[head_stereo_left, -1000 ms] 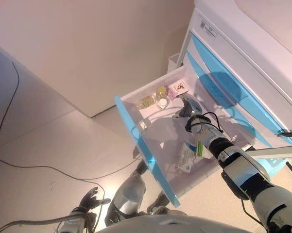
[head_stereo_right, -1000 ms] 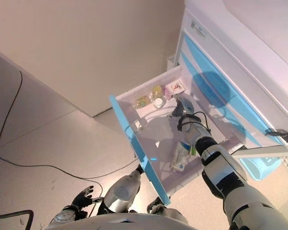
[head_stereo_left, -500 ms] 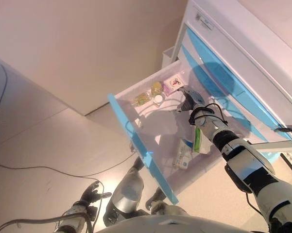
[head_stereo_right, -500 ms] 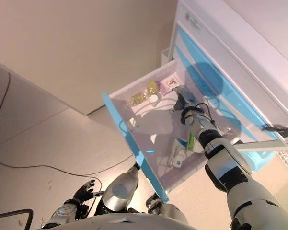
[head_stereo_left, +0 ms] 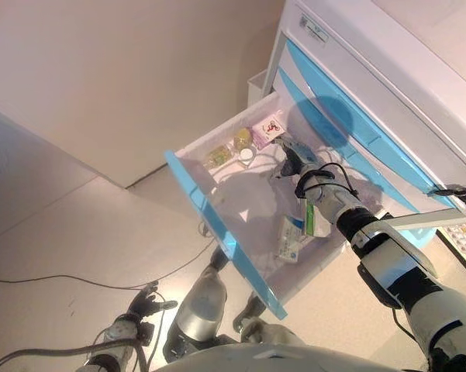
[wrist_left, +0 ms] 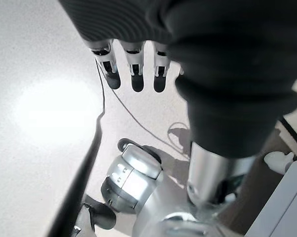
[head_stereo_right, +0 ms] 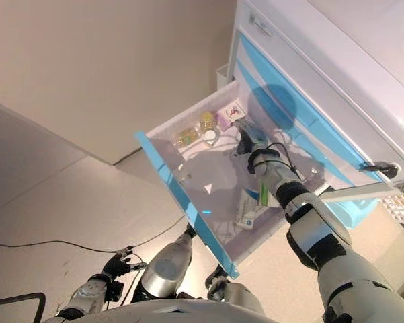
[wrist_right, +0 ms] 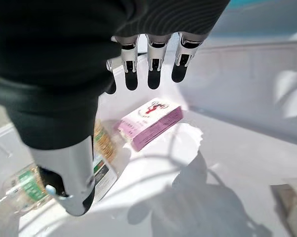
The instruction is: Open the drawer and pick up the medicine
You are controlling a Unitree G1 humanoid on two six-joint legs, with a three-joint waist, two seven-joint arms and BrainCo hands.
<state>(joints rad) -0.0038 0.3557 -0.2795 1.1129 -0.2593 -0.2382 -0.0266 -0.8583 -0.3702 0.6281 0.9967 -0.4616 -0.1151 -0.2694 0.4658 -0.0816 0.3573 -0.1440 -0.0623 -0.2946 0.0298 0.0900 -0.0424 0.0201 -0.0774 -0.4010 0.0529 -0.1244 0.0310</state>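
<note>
The drawer point(head_stereo_left: 217, 225) with a blue front stands pulled out of the white cabinet point(head_stereo_left: 388, 70). Inside at its far end lie a small pink medicine box point(wrist_right: 149, 122) point(head_stereo_left: 268, 129), a yellow-capped bottle point(head_stereo_left: 242, 138), a clear bottle point(head_stereo_left: 217, 157) and a white cap point(head_stereo_left: 246, 154). A white-and-green box point(head_stereo_left: 296, 232) lies nearer the front. My right hand point(head_stereo_left: 291, 159) point(wrist_right: 148, 69) hangs open inside the drawer, just above and short of the pink box, holding nothing. My left hand point(head_stereo_left: 143, 304) point(wrist_left: 133, 74) hangs open low by the floor, empty.
The cabinet has more blue-fronted drawers point(head_stereo_left: 349, 124) above the open one. A lower tray point(head_stereo_left: 465, 232) sticks out at the right. A beige wall point(head_stereo_left: 124, 70) stands behind. A white bin point(head_stereo_left: 256, 84) sits between wall and cabinet.
The camera has shifted, sliding the scene left. My right hand has barely moved in the drawer, still near the pink box at the far end. The left hand stays low.
</note>
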